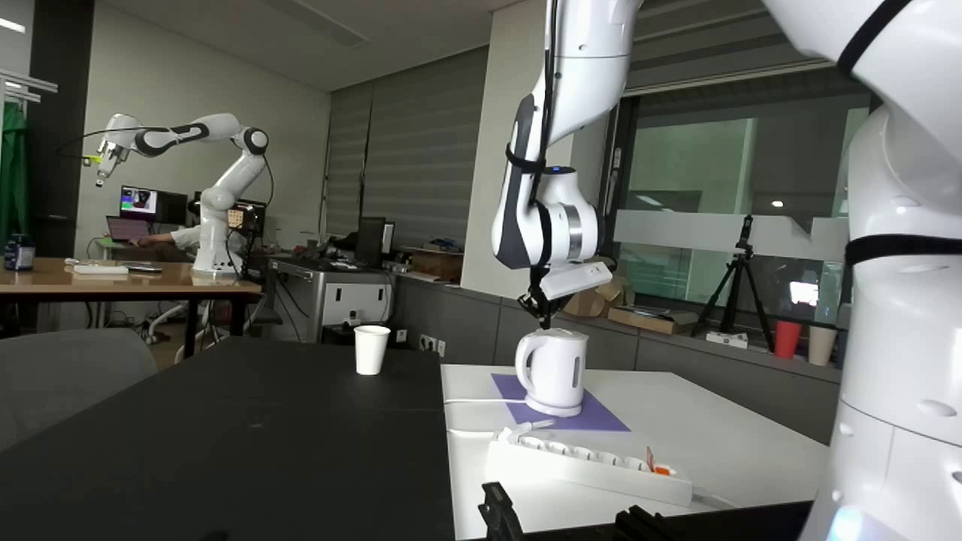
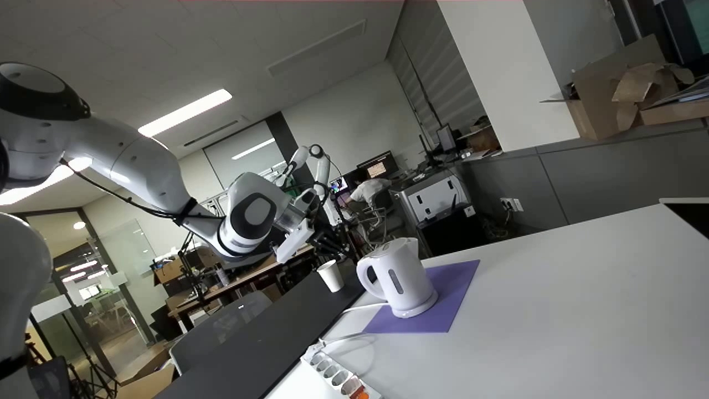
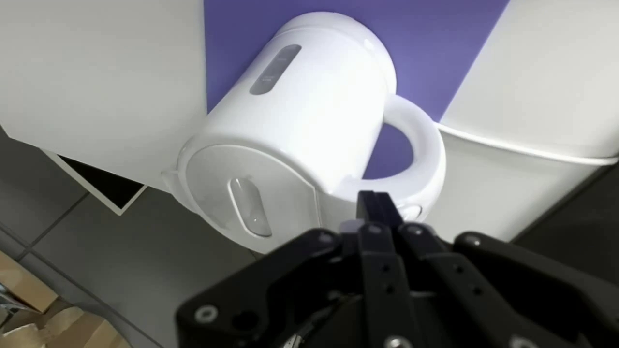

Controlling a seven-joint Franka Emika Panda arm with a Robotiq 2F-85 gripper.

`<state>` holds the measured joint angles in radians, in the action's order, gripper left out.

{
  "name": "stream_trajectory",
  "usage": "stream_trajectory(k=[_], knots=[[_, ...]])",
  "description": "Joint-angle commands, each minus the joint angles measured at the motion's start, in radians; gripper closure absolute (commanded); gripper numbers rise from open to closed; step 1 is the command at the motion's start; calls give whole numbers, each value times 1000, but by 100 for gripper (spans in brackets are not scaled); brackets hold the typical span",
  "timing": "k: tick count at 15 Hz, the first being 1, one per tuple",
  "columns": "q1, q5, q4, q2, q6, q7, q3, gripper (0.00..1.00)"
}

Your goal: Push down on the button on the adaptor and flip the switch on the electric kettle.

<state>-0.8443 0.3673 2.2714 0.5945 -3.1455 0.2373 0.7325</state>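
I find the jaws clenched, nothing visible between them, near the top of the handle [image 3: 433, 154] of the electric kettle [image 3: 309, 116]; contact undetermined. I judge the switch flip in hand: I should identify the switch, unclear here, then press gently lest the kettle tip. Lid [image 3: 280, 193] closed, contents hidden; kettle on purple sheet [image 2: 457, 285]. Adaptor [image 1: 590, 477] nearby. White cup [image 1: 370, 351]: contents unseen.

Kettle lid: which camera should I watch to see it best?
The wrist view: it looks down on the lid, large in the picture, with its long oval inset plain. Both exterior views show the kettle smaller and from the side, so the lid barely shows along the top.
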Motion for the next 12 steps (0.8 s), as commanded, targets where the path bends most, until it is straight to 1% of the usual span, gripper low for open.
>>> stream_trajectory(k=[1, 3, 6, 12], knots=[[101, -196, -62, 51, -6, -142, -52, 100], [130, -261, -78, 69, -29, -179, -66, 100], [150, -305, -98, 89, -59, -198, -76, 100], [133, -326, -121, 95, -63, -206, -76, 100]])
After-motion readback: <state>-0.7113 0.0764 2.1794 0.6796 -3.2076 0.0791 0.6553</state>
